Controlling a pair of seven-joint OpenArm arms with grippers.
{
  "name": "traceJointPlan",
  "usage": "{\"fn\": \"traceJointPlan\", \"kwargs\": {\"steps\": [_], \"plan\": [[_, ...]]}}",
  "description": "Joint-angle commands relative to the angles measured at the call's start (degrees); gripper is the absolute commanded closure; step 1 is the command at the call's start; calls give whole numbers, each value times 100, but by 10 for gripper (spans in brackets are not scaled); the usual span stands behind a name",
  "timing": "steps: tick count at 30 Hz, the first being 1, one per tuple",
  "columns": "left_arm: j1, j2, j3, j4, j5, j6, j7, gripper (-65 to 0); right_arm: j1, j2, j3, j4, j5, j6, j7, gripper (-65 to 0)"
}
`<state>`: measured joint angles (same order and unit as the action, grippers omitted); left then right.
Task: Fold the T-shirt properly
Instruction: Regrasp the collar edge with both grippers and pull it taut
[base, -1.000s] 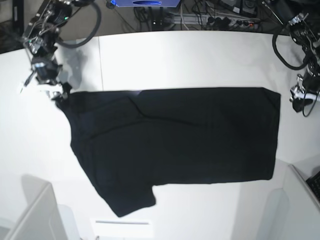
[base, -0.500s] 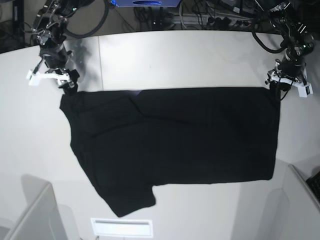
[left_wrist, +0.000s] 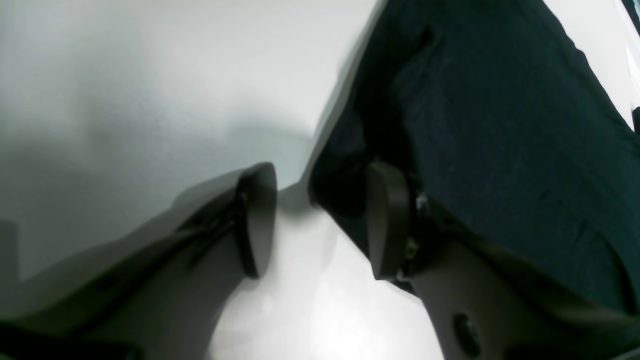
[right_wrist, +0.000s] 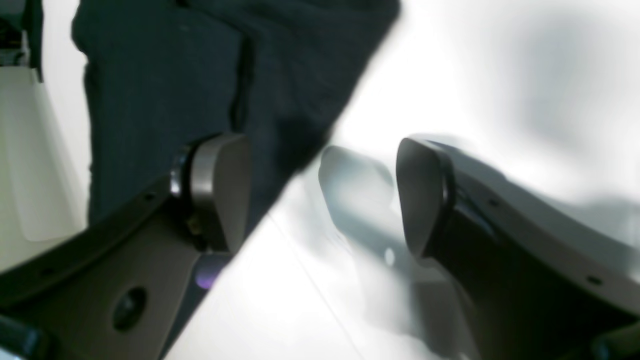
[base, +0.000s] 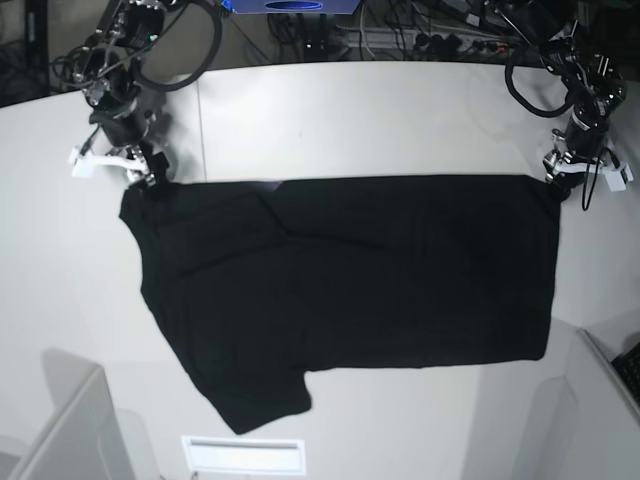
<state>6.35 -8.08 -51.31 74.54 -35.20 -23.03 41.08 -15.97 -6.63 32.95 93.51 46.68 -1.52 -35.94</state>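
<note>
The black T-shirt (base: 350, 280) lies spread flat on the white table (base: 380, 120), with one sleeve (base: 260, 400) pointing to the near edge. My right gripper (base: 115, 163) hovers at the shirt's far left corner. In the right wrist view it (right_wrist: 320, 150) stands open, one finger (right_wrist: 220, 190) over the cloth (right_wrist: 165, 75), the other over bare table. My left gripper (base: 585, 175) sits at the shirt's far right corner. Its jaws (left_wrist: 321, 172) are open around the corner (left_wrist: 330, 190) of the cloth, one pad (left_wrist: 387, 220) above the shirt, the other on the table side.
Grey box-like walls stand at the near left (base: 60, 430) and near right (base: 600, 400) corners. A white strip (base: 245, 455) lies at the near edge. Cables and equipment (base: 400, 30) run along the back. A seam (base: 200, 120) crosses the table.
The left gripper came in from beside the table's right edge to the shirt's far right corner. The right gripper came down over the left corner, shifted slightly and opened wider. The shirt has barely moved.
</note>
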Motion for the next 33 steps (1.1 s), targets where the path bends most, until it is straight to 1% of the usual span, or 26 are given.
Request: {"fn": "traceJointPlan", "kwargs": {"steps": [1,6,10,12,18,19,20,21,22,23,24,27,28,33], "plan": [[2,3,10,-13,166,65,239,-291,54,26,6,-46,-39,-37,-76,-426],[-217,109,19,-57,166,65,248,-291,423,149,-20,-486,-39,-37,-76,-426],[-367,109,19,-347,166,65,257,-291,634,167,-3,-811,-39,-37,-76,-426],[-455,109,19,-584,166,65,257,-286,704,263,-20,-934,-39,-37,-67,-426],[-560,109,19,-795,166,65,257,-276,748,325,-38,-1242,-39,-37,328,-425],[-569,109,19,-795,166,65,257,-258,748,325,-38,-1286,-39,-37,346,-425],[-578,109,19,-795,175,65,257,-222,748,351,-38,-1321,-39,-37,346,-422],[-587,109,19,-795,175,65,257,-173,748,386,-38,-1347,-39,-37,346,-405],[-595,91,19,-795,175,65,257,-110,748,395,-38,-1373,-39,-37,346,-371],[-604,91,19,-795,175,65,257,-58,748,386,-38,-1391,-39,-37,355,-333],[-604,82,19,-795,175,65,257,0,748,386,-38,-1417,-39,-37,355,-279],[-578,82,19,-786,175,65,257,0,757,395,-38,-1382,-39,-28,364,-80],[-569,82,19,-777,175,65,257,0,757,395,-11,-1365,-30,-28,364,-3],[-437,56,19,-716,175,65,257,0,652,351,15,-1092,-4,-37,364,0]]}}
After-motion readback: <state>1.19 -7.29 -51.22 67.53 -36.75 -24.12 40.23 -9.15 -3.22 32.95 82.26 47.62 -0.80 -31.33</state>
